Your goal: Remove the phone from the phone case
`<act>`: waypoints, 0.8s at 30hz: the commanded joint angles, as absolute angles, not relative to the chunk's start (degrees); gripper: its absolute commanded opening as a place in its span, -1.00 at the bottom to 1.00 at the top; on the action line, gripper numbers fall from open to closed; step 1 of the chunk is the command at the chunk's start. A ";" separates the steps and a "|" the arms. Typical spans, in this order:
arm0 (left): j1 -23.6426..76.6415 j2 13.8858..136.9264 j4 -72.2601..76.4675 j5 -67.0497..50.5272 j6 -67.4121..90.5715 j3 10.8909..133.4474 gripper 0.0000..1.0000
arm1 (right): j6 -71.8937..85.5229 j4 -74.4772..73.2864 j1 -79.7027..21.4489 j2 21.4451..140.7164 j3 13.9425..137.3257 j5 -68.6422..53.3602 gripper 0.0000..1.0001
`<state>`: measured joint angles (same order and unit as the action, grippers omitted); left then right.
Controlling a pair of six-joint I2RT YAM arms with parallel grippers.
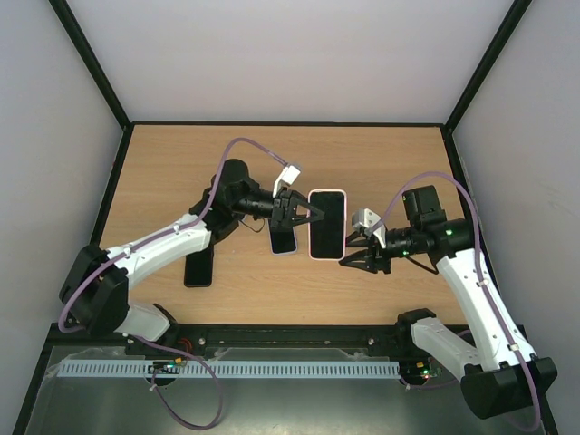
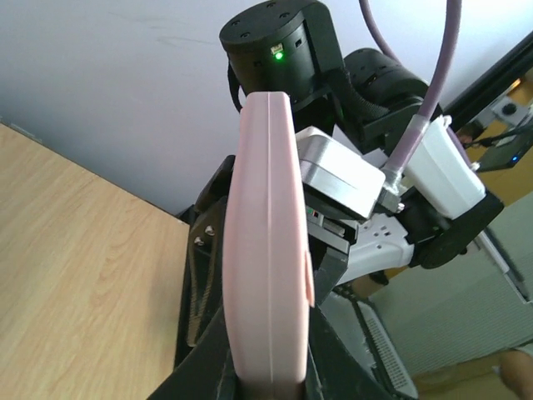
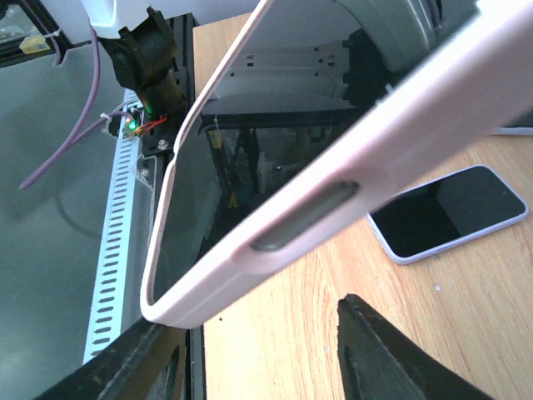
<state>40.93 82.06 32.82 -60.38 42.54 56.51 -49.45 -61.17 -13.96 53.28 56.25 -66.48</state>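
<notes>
- Above the table [image 1: 181, 163], the left gripper [image 1: 305, 215] holds the pink phone case [image 2: 266, 250] clamped by one long edge, lifted clear.
- Inside it sits the phone [image 1: 328, 225], fully seated, screen facing up.
- Right gripper [image 3: 262, 321] hangs just below the near corner, jaws wide, touching nothing.
- Best, I judge: peel the case rim off that corner against a firm left grip, keeping clear of the spare phone [image 3: 450, 212] lying beneath.

From my feed, the wooden bench [image 1: 172, 172] carries two spare handsets lying flat. A pale-edged phone [image 1: 284, 241] sits near the middle, its dark screen up. A dark phone [image 1: 198, 269] lies well apart to its left. A white slotted strip [image 1: 272, 370] runs along the near edge, and pale walls [image 1: 299, 54] enclose the bench.
</notes>
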 commanded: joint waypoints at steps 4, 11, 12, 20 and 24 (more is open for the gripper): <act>41.31 81.26 26.86 -60.48 32.92 57.92 -0.95 | -48.47 -60.02 -13.94 52.62 56.36 -70.50 -0.28; 41.31 80.66 24.87 -61.29 32.61 58.84 -0.95 | -50.58 -60.07 -13.96 52.83 55.73 -71.21 -0.60; 41.31 80.55 24.62 -61.41 32.46 58.90 -0.95 | -50.54 -60.00 -13.97 52.82 55.59 -71.30 -0.57; 41.31 81.42 28.35 -62.59 39.17 59.37 -0.95 | -56.98 -63.17 -13.97 52.74 55.77 -70.18 -0.64; 41.37 82.83 35.71 -65.64 46.91 59.20 -0.95 | -59.36 -63.22 -13.95 53.44 55.80 -68.04 -0.71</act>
